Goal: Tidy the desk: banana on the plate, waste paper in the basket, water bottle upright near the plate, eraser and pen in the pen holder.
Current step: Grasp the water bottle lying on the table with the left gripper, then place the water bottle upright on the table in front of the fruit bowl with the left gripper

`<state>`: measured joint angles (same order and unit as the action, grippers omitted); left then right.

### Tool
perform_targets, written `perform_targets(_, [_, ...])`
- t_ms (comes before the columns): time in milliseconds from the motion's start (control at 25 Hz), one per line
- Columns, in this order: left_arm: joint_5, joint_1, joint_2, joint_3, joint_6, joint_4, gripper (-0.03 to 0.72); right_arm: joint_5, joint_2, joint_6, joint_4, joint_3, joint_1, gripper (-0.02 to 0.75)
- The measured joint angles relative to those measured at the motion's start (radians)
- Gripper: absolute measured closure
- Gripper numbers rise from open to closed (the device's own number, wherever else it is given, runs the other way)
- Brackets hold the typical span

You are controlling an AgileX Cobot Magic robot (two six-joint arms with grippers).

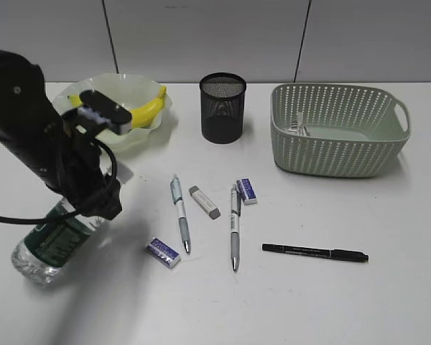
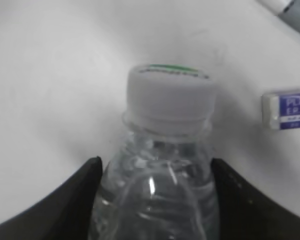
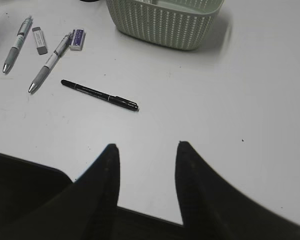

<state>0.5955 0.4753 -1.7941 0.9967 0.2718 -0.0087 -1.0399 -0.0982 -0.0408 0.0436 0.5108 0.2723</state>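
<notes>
The water bottle (image 1: 49,248) lies tilted at the desk's (image 1: 294,302) front left, its neck under my left arm. My left gripper (image 1: 93,205) is shut on its shoulder. In the left wrist view the jaws (image 2: 156,162) press both sides of the bottle, just below the white cap (image 2: 170,97). The banana (image 1: 151,108) lies in the plate (image 1: 104,88). The pen holder (image 1: 223,108) stands mid-back. A white paper wad (image 1: 299,128) shows inside the basket (image 1: 337,133). My right gripper (image 3: 146,147) is open and empty, out of the exterior view.
Between the bottle and the basket lie two grey click pens (image 1: 180,213) (image 1: 234,226), a black pen (image 1: 314,252), a grey eraser (image 1: 204,202) and two blue-sleeved erasers (image 1: 163,252) (image 1: 246,190). The right wrist view shows the black pen (image 3: 99,95) and the basket (image 3: 165,22).
</notes>
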Motion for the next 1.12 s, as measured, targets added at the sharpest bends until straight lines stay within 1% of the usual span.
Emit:
perform_targets(200, [-0.035, -0.034, 0.158, -0.001, -0.004, -0.079, 0.223, 0.0, 0.0, 0.0, -0.001, 0.0, 0.0, 0.432])
perform_targets(320, [-0.122, -0.074, 0.246, -0.029, -0.006, -0.119, 0.223, 0.0, 0.0, 0.0, -0.001, 0.0, 0.0, 0.432])
perform_targets(480, [-0.274, -0.139, 0.331, -0.144, -0.006, -0.175, 0.223, 0.0, 0.0, 0.0, -0.001, 0.0, 0.0, 0.432])
perform_targets(560, [-0.401, -0.152, 0.355, -0.235, -0.006, -0.228, 0.223, 0.0, 0.0, 0.0, -0.001, 0.0, 0.0, 0.432])
perform_targets(640, [-0.536, -0.143, 0.362, -0.32, -0.006, -0.3, 0.223, 0.0, 0.0, 0.0, -0.001, 0.0, 0.0, 0.432])
perform_targets(720, [-0.674, -0.117, 0.362, -0.393, -0.007, -0.369, 0.223, 0.0, 0.0, 0.0, -0.001, 0.0, 0.0, 0.432])
perform_targets(800, [-0.76, -0.082, 0.362, -0.425, -0.007, -0.409, 0.223, 0.0, 0.0, 0.0, -0.001, 0.0, 0.0, 0.432])
perform_targets(960, [-0.891, -0.034, 0.362, -0.429, -0.01, -0.428, 0.224, 0.0, 0.0, 0.0, -0.001, 0.0, 0.0, 0.432])
perform_targets(1120, [-0.927, -0.032, 0.326, -0.429, -0.01, -0.433, 0.224, 0.0, 0.0, 0.0, -0.001, 0.0, 0.0, 0.433])
